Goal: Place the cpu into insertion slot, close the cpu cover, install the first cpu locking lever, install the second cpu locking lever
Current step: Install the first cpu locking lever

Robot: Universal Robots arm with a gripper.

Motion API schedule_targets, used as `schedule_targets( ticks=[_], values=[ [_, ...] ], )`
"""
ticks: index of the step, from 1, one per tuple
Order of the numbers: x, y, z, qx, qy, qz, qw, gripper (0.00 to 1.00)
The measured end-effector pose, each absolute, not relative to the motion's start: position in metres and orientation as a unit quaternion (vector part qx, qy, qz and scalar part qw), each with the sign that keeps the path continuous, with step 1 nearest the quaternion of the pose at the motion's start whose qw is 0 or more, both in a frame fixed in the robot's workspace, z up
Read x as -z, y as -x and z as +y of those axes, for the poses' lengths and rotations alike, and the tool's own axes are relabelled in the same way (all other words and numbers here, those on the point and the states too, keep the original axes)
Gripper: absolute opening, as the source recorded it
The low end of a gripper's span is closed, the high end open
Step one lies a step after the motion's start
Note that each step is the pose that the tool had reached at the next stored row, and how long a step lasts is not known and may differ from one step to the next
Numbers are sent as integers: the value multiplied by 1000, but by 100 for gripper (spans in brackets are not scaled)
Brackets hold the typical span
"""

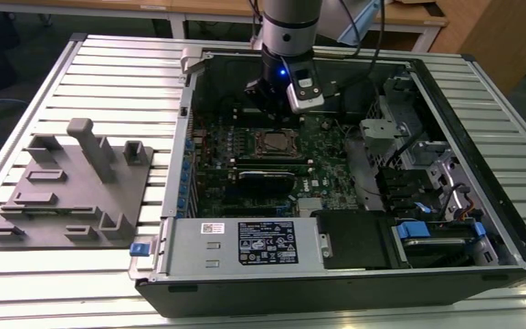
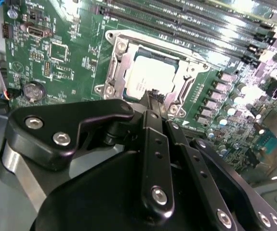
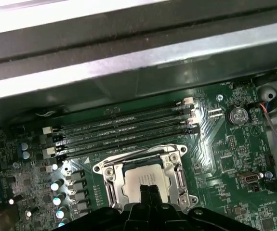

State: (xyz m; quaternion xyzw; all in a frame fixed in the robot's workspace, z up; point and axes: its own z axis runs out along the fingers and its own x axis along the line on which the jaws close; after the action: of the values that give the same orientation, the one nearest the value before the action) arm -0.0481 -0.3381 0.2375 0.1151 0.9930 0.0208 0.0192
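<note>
One robot gripper (image 2: 153, 96), fingers pressed together and holding nothing, hovers just above the cpu (image 2: 148, 79) seated in the insertion slot (image 3: 145, 179) at the motherboard's (image 1: 322, 154) middle. The chip looks light, rigid and fragile, best held by its edges.

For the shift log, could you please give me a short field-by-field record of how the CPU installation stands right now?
cpu: seated in the insertion slot, silver top showing in both wrist views
cpu cover: frame lies around the chip; latching cannot be told
gripper: fingertips together, just over the chip's edge, holding nothing
setting: open computer case on a slatted table
nearby: grey fixture block at the exterior view's left
</note>
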Motion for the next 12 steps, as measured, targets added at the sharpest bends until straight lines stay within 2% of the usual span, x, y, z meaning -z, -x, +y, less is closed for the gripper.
schedule_targets(
  ticks=[12],
  values=[
    [-238,45,-347,-21,-115,993,19,11]
  ],
)
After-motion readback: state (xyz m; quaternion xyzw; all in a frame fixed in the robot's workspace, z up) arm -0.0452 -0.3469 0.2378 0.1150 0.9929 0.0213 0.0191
